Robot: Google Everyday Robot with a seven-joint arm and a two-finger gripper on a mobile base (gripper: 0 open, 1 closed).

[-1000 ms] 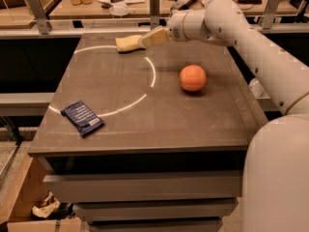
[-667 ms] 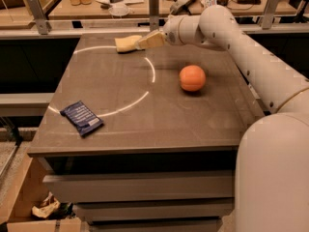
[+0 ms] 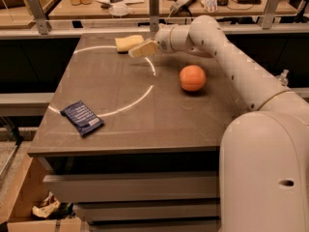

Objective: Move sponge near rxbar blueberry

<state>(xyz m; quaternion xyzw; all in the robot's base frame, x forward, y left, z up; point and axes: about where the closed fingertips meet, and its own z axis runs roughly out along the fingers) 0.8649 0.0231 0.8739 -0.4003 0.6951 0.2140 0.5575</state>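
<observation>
The pale yellow sponge (image 3: 127,42) lies at the far left-centre of the table, near the back edge. The dark blue rxbar blueberry (image 3: 82,118) lies flat near the front left corner, far from the sponge. My gripper (image 3: 141,49) reaches in from the right and sits just right of and in front of the sponge, low over the table, at or very near the sponge's right end. Nothing shows in its hold.
An orange ball (image 3: 192,78) rests on the table (image 3: 159,124) right of centre, below my arm (image 3: 227,52). A white arc line crosses the tabletop. A cluttered bench with bottles stands behind. My base (image 3: 265,173) fills the front right.
My gripper has moved a little left and lower, closer to the sponge's right end. The sponge, ball and bar have not moved.
</observation>
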